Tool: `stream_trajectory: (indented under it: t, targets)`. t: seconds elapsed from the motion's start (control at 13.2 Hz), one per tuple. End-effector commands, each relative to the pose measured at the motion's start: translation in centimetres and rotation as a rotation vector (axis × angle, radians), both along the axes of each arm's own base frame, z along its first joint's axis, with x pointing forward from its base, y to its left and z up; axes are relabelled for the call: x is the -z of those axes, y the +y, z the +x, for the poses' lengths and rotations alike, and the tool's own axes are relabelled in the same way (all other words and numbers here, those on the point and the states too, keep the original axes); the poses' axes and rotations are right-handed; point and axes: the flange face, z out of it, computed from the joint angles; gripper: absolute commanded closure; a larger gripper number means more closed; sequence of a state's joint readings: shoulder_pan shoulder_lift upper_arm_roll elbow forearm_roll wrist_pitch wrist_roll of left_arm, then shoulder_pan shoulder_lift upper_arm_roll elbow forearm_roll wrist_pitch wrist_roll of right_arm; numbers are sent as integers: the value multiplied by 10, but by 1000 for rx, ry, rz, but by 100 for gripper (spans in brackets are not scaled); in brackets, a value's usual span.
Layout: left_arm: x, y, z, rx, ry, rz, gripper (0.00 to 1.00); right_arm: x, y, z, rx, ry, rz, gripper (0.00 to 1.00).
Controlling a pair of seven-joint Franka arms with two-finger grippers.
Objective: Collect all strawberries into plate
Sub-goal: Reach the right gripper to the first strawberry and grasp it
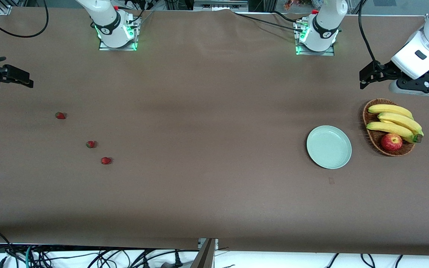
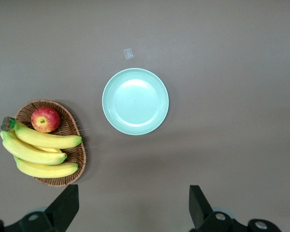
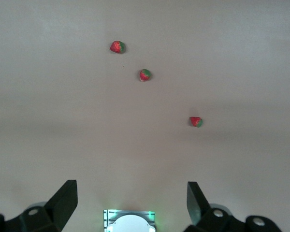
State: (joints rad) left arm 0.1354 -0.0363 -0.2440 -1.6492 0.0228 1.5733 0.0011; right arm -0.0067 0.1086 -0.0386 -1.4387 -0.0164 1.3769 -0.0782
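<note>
Three small red strawberries lie apart on the brown table toward the right arm's end: one, one and one nearest the front camera. They also show in the right wrist view. The mint-green plate sits empty toward the left arm's end and shows in the left wrist view. My right gripper is open and empty, up over the table's edge at its own end. My left gripper is open and empty, up over the table by the basket.
A brown wicker basket with bananas and a red apple stands beside the plate, toward the left arm's end; it shows in the left wrist view. The arm bases stand along the table's edge.
</note>
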Motion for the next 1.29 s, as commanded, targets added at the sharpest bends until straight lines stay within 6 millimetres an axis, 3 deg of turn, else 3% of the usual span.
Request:
stream_trajectory:
  t: [0.0, 0.3, 0.61, 0.83, 1.21]
  targets:
    - [-11, -3, 6, -3, 3, -23, 0, -7, -1, -1, -9, 1, -11, 0]
    - [-15, -3, 0, 1, 29, -16, 0, -2, 0, 2, -5, 6, -56, 0]
    - [-27, 2, 17, -6, -17, -32, 0, 44, 19, 26, -42, 61, -67, 0]
    - [-25, 3, 16, -5, -9, -30, 0, 87, 23, 41, -57, 105, -60, 0]
    - [-22, -1, 17, 7, -4, -31, 0, 109, 17, 48, -52, 129, -55, 0]
